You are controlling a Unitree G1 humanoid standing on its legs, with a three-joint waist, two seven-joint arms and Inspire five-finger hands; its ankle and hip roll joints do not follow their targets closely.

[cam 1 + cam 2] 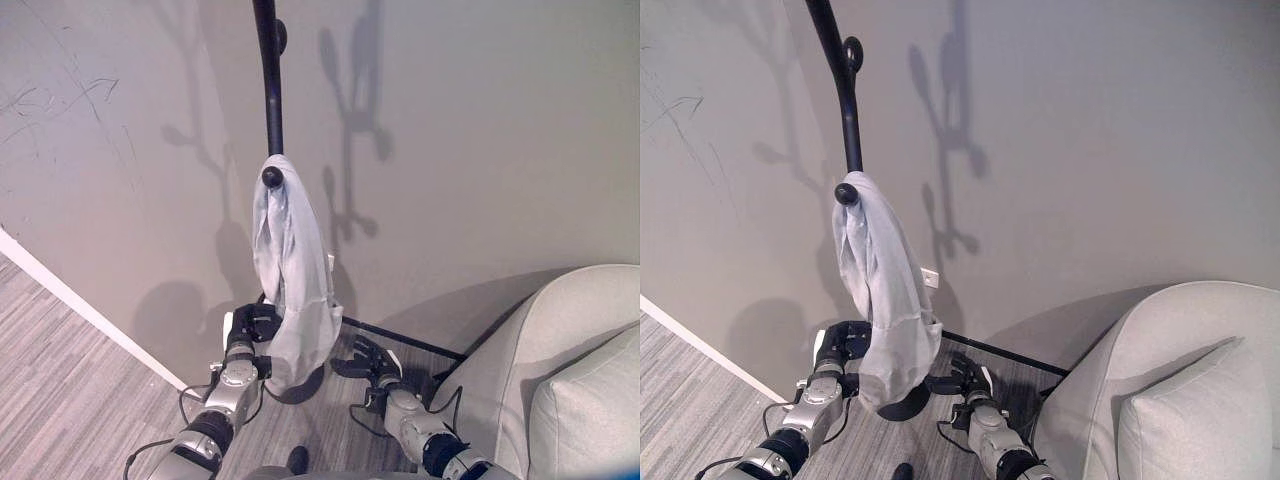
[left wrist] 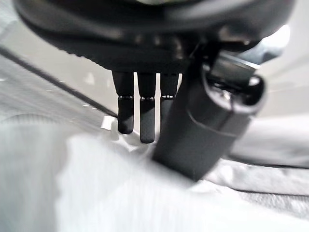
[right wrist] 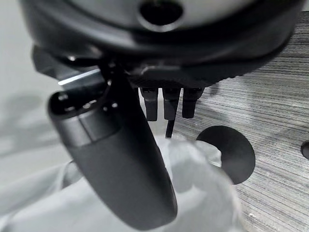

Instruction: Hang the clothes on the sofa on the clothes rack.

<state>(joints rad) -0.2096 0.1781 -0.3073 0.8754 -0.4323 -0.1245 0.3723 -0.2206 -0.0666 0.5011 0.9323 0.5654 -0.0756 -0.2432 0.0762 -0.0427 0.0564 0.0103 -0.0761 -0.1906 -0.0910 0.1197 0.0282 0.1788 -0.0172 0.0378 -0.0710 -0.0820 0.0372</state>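
Note:
A white garment hangs draped over a knobbed peg of the black clothes rack that stands against the grey wall. My left hand is at the garment's lower left edge, fingers straight and nearly closed, with the cloth just past them. My right hand hovers by the lower right of the garment with fingers spread, open and holding nothing. The cloth lies close under its thumb. I cannot tell whether either hand touches the fabric.
A light grey sofa with a cushion fills the lower right. The rack's round black base rests on grey striped floor. A white skirting runs along the wall at the left.

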